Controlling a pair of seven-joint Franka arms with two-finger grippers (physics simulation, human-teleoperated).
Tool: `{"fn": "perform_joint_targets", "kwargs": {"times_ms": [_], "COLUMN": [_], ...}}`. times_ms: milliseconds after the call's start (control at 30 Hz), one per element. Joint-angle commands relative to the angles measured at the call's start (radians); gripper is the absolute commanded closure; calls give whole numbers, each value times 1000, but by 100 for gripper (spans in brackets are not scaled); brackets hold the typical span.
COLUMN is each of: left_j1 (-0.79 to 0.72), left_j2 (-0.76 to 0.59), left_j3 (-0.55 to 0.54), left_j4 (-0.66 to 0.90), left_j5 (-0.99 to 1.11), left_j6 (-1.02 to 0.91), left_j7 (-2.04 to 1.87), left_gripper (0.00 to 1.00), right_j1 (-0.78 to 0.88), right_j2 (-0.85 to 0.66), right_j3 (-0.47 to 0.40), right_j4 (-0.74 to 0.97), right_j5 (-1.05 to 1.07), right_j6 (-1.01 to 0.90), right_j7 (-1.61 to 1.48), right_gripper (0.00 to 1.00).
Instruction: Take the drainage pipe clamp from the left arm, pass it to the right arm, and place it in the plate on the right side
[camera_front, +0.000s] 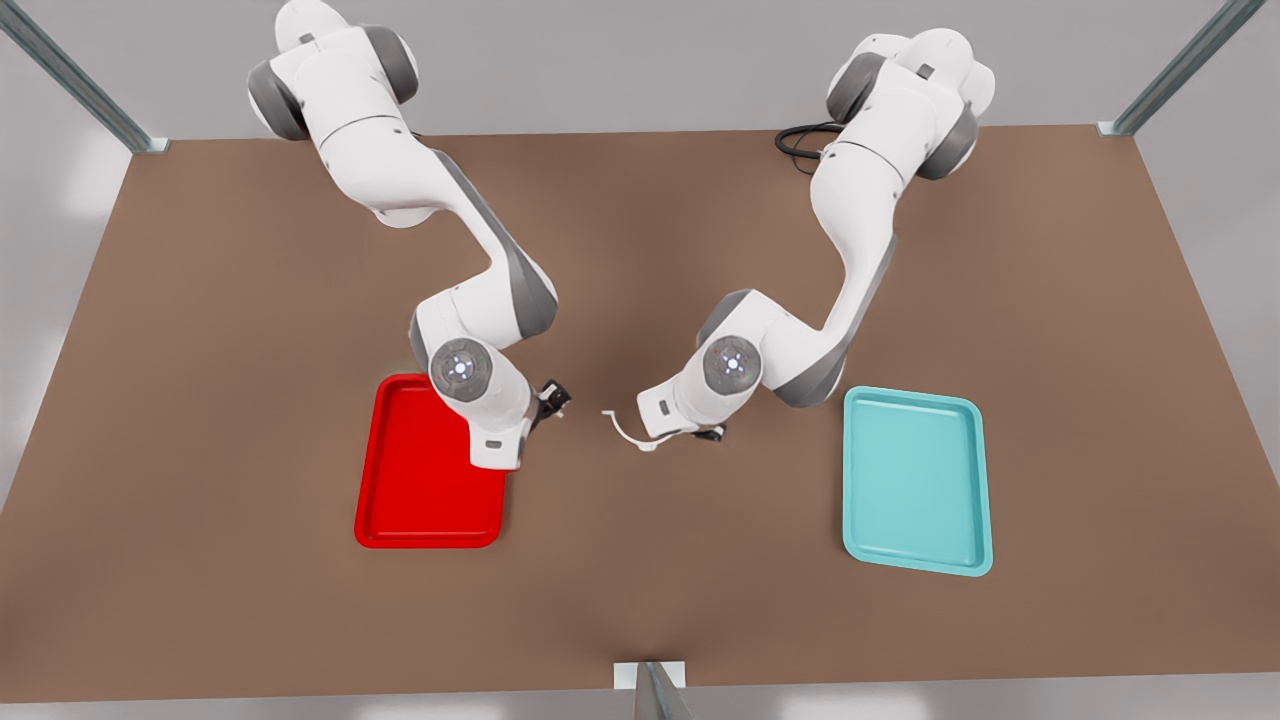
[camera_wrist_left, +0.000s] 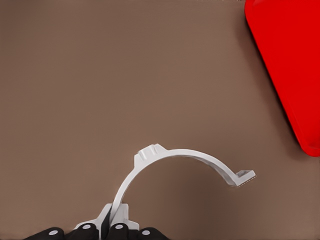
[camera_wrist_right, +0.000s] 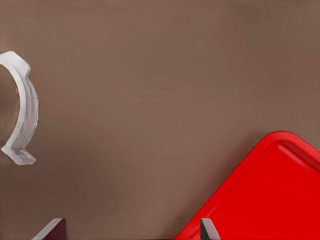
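I see the left gripper (camera_wrist_left: 111, 227) with jaws clenched on one end of the clamp (camera_wrist_left: 175, 159), held above the tabletop (camera_front: 640, 250). My right gripper (camera_wrist_right: 130, 232), jaws spread and empty, hangs beside the plate (camera_front: 420, 500), with the clamp ahead of it and apart.

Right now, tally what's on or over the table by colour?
Red: 1, the plate
Teal: 1, the tray
White: 1, the drainage pipe clamp, held above the table by the left gripper
Total: 3
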Motion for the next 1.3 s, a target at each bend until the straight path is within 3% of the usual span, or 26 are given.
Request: {"fn": "perform_joint_targets", "kwargs": {"times_ms": [0,400,1133,1200,1233,1267], "left_j1": [-5,-15,-38,-39,-39,-38], "left_j2": [1,1,0,0,1,1], "left_j3": [-2,-1,-1,-1,-1,-1], "left_j4": [1,-1,-1,-1,-1,-1], "left_j5": [-1,-3,-3,-3,-3,-3], "left_j6": [15,36,38,38,38,38], "left_j7": [-414,-419,-442,-442,-442,-440], "left_gripper": [79,79,79,79,79,33], "right_j1": [14,54,106,106,105,105], "right_j2": [1,5,117,119,125,125], "right_j3": [0,38,44,44,44,44], "right_j4": [0,-101,-74,-74,-74,-74], "right_j5": [75,117,108,108,109,109], "right_j6": [208,328,430,432,438,438], "right_j7": [-5,-15,-15,-31,-48,-50], "right_gripper": [0,0,1,31,57,74]}}
